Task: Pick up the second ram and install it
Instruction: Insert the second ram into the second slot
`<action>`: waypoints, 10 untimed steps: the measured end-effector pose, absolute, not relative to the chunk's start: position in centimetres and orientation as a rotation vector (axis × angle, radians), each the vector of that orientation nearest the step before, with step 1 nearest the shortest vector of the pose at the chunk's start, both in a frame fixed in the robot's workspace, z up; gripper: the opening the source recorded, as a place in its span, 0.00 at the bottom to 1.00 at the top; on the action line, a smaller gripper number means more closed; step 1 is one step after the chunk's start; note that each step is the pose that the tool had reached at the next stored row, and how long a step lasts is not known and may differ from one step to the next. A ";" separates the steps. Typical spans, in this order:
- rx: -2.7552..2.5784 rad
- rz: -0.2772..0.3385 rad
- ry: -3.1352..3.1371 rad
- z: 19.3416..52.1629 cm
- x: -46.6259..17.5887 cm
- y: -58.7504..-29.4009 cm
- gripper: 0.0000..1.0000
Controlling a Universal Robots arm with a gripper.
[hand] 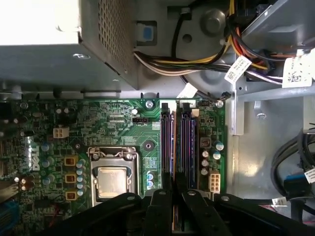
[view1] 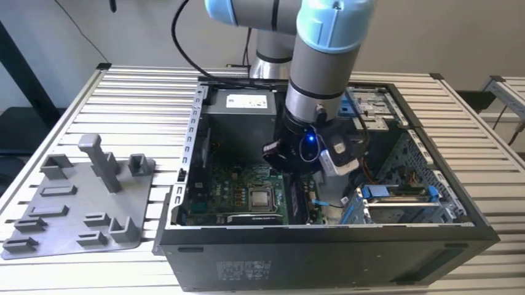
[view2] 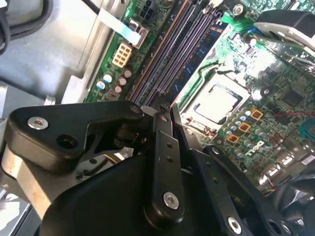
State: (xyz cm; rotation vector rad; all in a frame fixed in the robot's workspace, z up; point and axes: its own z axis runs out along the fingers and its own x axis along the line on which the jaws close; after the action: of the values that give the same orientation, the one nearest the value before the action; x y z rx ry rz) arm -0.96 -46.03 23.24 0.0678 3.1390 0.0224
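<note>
My fingers (view2: pixel 162 110) were clenched on the second ram (hand: pixel 173 219), a thin edge-on strip between them, held over the memory slots (hand: pixel 177 142) on the green motherboard (hand: pixel 113 128), beside the processor socket (hand: pixel 112 179), inside the black computer case (view1: pixel 328 258).

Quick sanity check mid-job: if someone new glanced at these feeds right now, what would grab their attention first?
First, the arm plunging into the open black computer case on the slatted table, its hand low over the green motherboard. Next, the memory slots just ahead of the hand in both wrist views, with the square processor beside them. Last, the grey tray with upright posts at the exterior view's left.
</note>
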 end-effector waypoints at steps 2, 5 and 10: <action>0.069 0.022 3.139 23.1 -1.0 -46.1 0.14; 0.069 0.022 3.139 22.8 -0.9 -46.1 0.14; 0.069 0.022 3.140 22.5 -1.0 -46.2 0.14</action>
State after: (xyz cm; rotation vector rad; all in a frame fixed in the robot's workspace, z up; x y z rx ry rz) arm -0.95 -46.18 22.50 0.0687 3.1399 0.0220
